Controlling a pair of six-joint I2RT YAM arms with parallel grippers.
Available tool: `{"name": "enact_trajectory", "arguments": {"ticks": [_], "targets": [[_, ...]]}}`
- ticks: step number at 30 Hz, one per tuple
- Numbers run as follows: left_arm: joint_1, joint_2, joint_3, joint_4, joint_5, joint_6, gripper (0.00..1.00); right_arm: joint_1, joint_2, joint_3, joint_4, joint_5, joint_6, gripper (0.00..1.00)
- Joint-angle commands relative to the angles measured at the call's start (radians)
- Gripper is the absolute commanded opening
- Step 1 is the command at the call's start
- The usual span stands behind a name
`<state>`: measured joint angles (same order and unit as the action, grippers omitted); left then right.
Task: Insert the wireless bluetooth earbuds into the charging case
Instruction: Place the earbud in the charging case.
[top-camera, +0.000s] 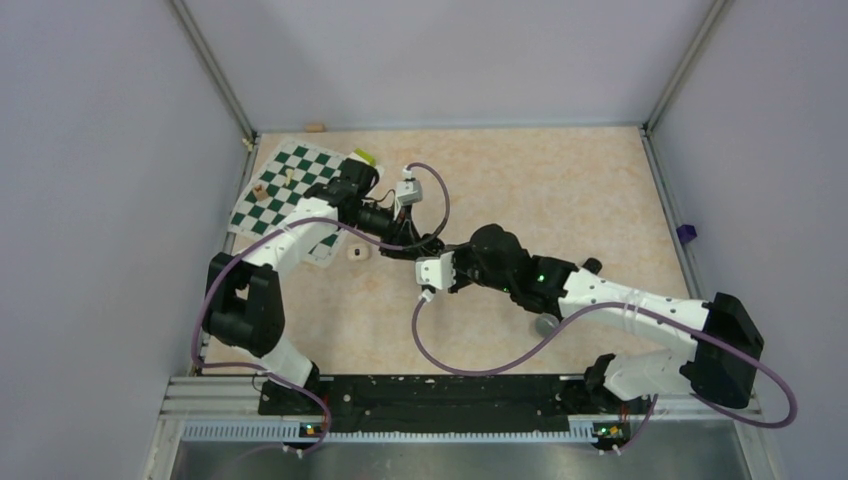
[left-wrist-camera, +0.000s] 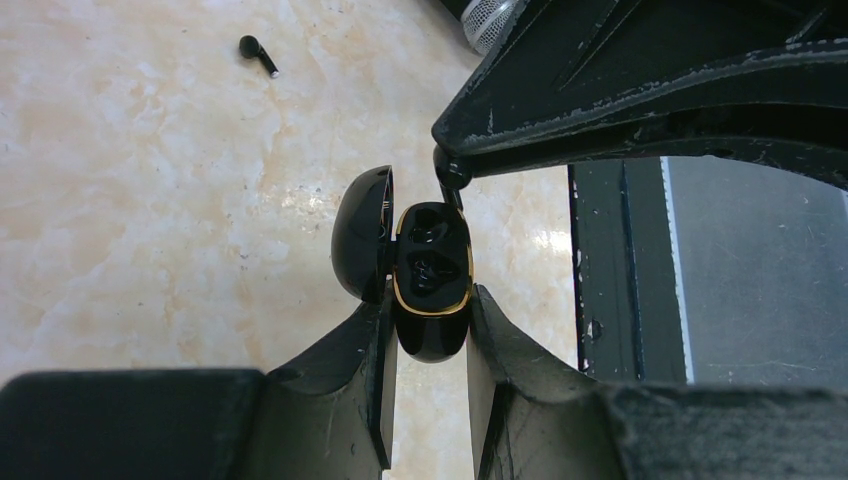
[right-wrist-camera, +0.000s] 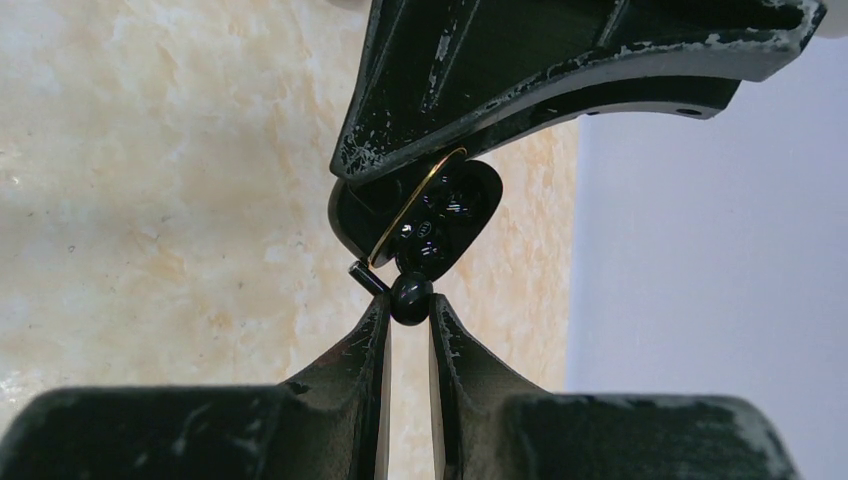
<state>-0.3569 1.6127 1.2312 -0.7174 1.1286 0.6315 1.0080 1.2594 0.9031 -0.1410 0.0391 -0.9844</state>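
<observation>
- The table (top-camera: 560, 190) is a beige marbled top with pale walls around it, and both arms are bolted at the near edge.
- The left arm (top-camera: 280, 250) and right arm (top-camera: 620, 300) both reach in toward the middle, and their tips meet just left of center.
- A green-and-white chessboard mat (top-camera: 285, 185) lies in the far left corner, right by the left arm's elbow.
- The left gripper (left-wrist-camera: 430, 305) is clamped tight on the lower body of the charging case, one finger on each side.
- The right gripper (right-wrist-camera: 409, 310) is nearly closed, with its fingertips pinching the round head of one earbud.
- The charging case (left-wrist-camera: 432, 270) is glossy black with a gold rim. It's held up off the table in the left fingers, with the lid flipped open to the left in the left wrist view and the wells facing the right gripper.
- A small cream round thing (top-camera: 353, 255) sits on the table near the mat's near edge.
- The held earbud (right-wrist-camera: 411, 298) is right at the lip of the open case with its stem sticking out sideways. I can't tell if it's actually touching the rim.
- The other earbud (left-wrist-camera: 258, 55) is lying loose on the table, well apart from the case.
</observation>
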Motion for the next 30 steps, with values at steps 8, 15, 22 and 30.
{"name": "enact_trajectory", "arguments": {"ticks": [8,15,22,30], "targets": [[-0.001,-0.017,-0.019,0.035,-0.015,-0.006,0.00,0.014,-0.022,0.015,0.055,0.030,0.025,0.04],[-0.002,-0.026,-0.017,0.027,0.009,-0.003,0.00,0.014,0.009,-0.008,0.112,0.072,0.006,0.03],[-0.002,-0.036,-0.012,0.021,0.025,0.001,0.00,0.030,0.031,-0.011,0.098,0.052,0.002,0.03],[-0.003,-0.043,-0.014,0.015,0.030,0.008,0.00,0.057,0.073,-0.030,0.120,0.093,-0.038,0.03]]}}
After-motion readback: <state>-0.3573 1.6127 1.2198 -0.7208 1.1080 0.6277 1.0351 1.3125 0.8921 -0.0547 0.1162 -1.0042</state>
